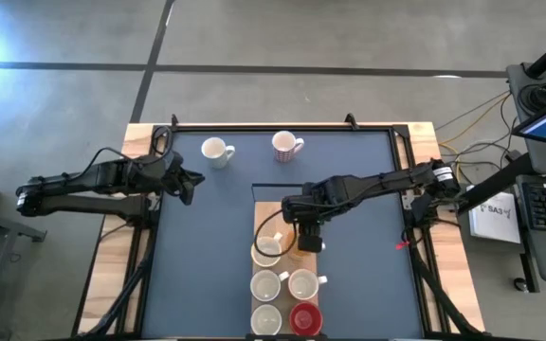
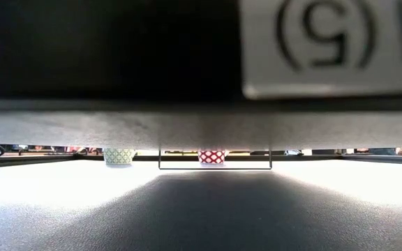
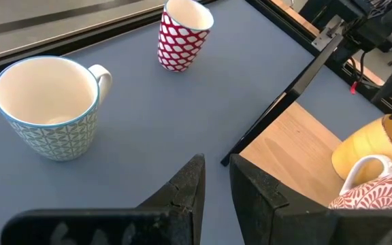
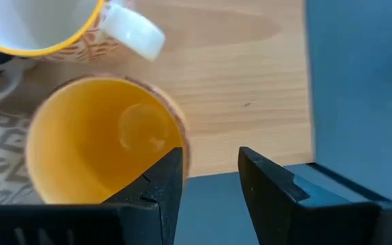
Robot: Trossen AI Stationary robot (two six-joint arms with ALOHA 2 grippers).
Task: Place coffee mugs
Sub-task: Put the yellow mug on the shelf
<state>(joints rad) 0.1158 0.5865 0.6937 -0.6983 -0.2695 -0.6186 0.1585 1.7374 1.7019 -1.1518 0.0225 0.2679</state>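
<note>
Right wrist view: yellow-glazed mug (image 4: 104,139) (upright) on wood.

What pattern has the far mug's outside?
Red with white spots on the far mug; clearest in left wrist view.

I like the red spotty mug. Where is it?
In the high view, the red-patterned mug stands at the table's far edge, right of the green-patterned mug, apart from the wooden board.

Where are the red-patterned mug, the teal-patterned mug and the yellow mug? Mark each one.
red-patterned mug (image 3: 180,45): left wrist view, on its patterned side.
teal-patterned mug (image 3: 53,136): left wrist view, on its outer wall.
yellow mug (image 4: 90,143): right wrist view, on its inside.
</note>
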